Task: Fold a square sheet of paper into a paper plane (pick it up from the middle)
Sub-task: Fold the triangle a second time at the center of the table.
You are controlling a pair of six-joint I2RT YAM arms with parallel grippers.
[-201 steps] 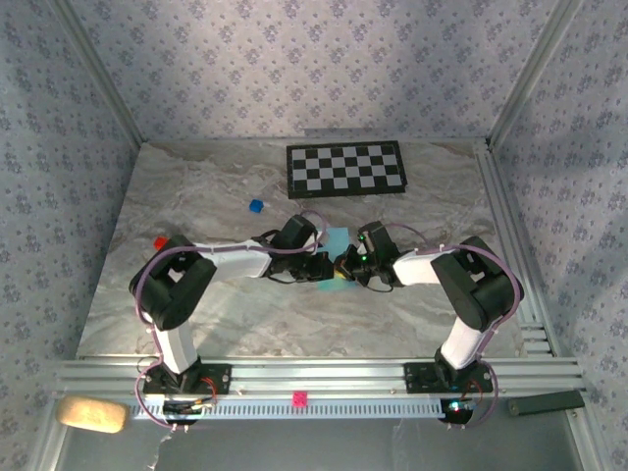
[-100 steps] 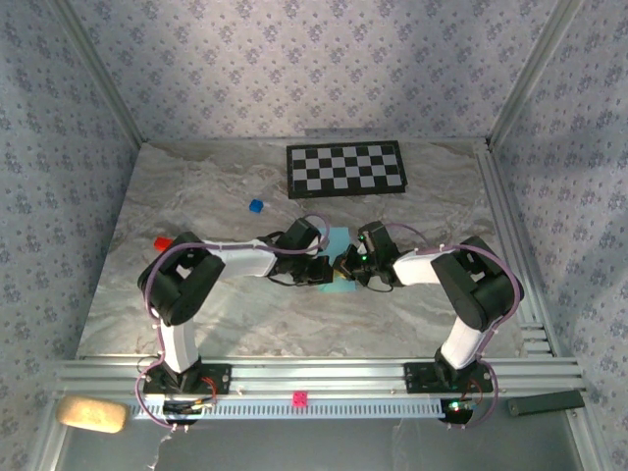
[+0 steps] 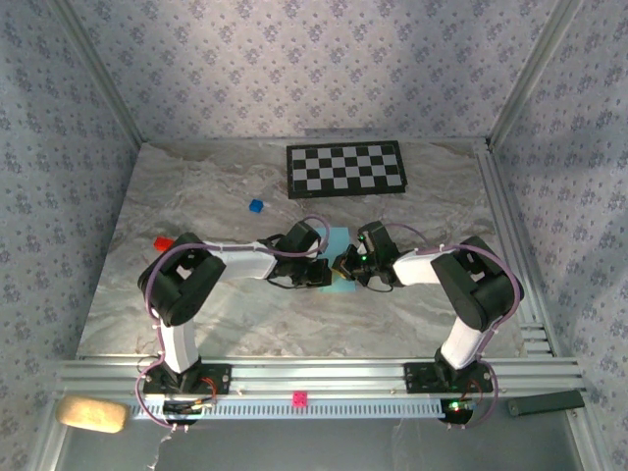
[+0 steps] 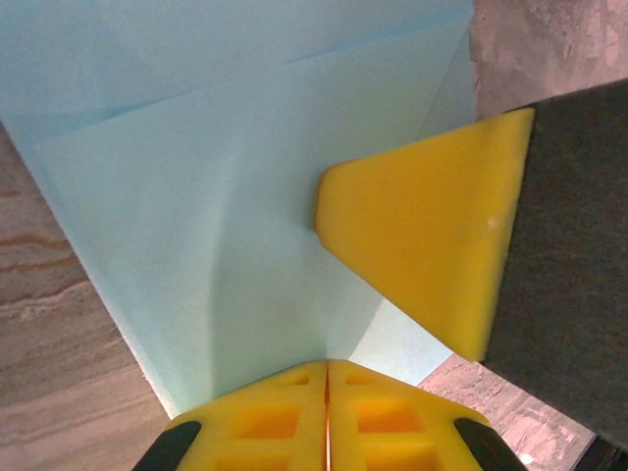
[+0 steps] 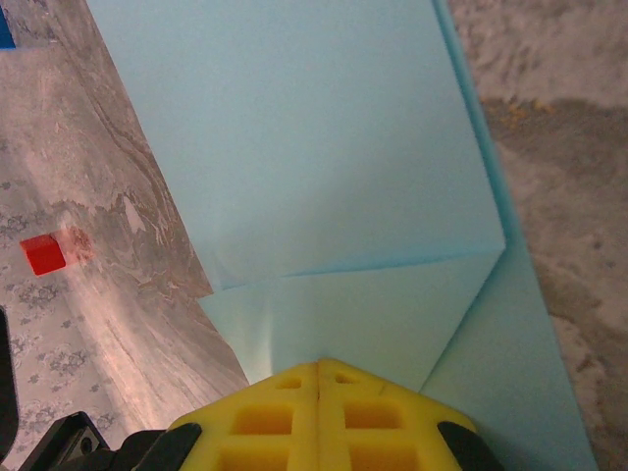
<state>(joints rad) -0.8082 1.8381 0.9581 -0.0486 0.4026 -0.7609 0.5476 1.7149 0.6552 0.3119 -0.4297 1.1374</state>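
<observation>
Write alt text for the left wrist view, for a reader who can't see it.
A partly folded light-blue paper with visible creases lies on the marble table. The left gripper, its yellow fingers shut, meets the paper's near edge, while the right gripper reaches in from the right over the sheet.

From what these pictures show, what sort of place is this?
Probably a robot test cell in a lab, not a home: an aluminium frame with patterned wall panels around a marble-look table, and a checkerboard, perhaps for camera calibration, lies at the far edge.
</observation>
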